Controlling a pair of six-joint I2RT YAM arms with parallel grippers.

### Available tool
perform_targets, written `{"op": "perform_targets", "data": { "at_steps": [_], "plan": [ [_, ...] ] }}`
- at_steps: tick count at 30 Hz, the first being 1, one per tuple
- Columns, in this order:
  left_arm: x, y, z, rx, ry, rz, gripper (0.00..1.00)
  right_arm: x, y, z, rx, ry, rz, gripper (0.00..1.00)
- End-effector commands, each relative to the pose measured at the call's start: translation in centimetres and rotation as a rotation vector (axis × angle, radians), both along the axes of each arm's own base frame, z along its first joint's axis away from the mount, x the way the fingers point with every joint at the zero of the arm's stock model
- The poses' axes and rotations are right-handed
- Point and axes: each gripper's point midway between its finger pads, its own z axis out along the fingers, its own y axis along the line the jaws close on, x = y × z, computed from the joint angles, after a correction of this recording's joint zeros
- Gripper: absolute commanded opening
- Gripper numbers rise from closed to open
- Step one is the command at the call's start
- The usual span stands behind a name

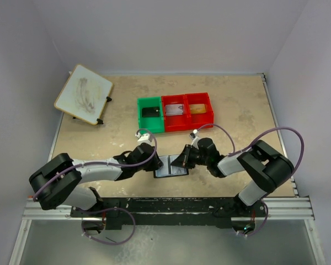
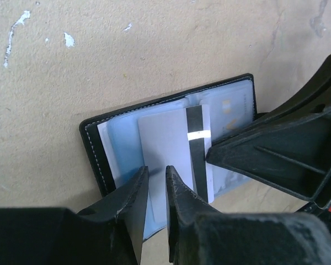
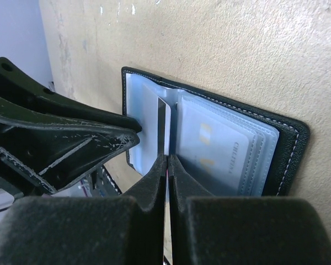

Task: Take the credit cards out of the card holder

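The card holder [image 1: 166, 167] lies open on the table between my two grippers, black outside [image 2: 92, 139] and pale blue inside [image 3: 287, 144]. A pale grey credit card [image 2: 166, 138] with a black stripe stands partly out of its middle slot. My right gripper [image 3: 167, 156] is shut on that card's edge, seen edge-on in the right wrist view [image 3: 166, 122]. My left gripper [image 2: 157, 171] hovers over the holder's left half, jaws a narrow gap apart with nothing between them. Another pale card [image 3: 220, 149] sits in the holder's other half.
A green bin [image 1: 150, 114] holding a dark card and a red two-part bin [image 1: 188, 112] stand behind the holder. A tilted whiteboard [image 1: 84, 94] is at the back left. The table's near edge and rail lie just in front of the arms.
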Motion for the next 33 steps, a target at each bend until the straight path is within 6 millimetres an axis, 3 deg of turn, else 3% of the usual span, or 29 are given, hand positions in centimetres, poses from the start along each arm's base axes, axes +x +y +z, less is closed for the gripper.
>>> {"op": "perform_targets", "data": {
  "at_steps": [1, 5, 12, 18, 25, 29, 33],
  "plan": [
    [-0.2, 0.1, -0.8, -0.034, 0.022, 0.039, 0.17, 0.5, 0.1, 0.2, 0.023, -0.018, -0.015, 0.06],
    [-0.8, 0.4, -1.4, -0.026, 0.033, 0.032, 0.15, 0.7, 0.4, 0.5, 0.048, -0.034, -0.013, 0.12],
    [-0.8, 0.7, -1.6, -0.014, 0.029, 0.031, 0.13, 0.2, 1.3, 0.8, 0.126, -0.044, 0.026, 0.13],
    [-0.8, 0.9, -1.7, 0.002, 0.027, 0.034, 0.12, -0.3, 0.5, 0.5, 0.103, -0.019, 0.0, 0.0],
    [-0.6, 1.3, -1.9, 0.046, 0.019, 0.03, 0.12, 0.4, -1.7, 0.0, 0.007, -0.03, -0.045, 0.0],
    [-0.5, 0.9, -1.5, 0.03, 0.012, 0.02, 0.12, 0.0, -1.6, -0.4, 0.018, -0.018, -0.005, 0.0],
    [-0.6, -0.3, -1.0, -0.006, 0.01, -0.028, 0.12, 0.4, -0.8, 0.1, 0.071, -0.045, 0.013, 0.08]
  ]
}}
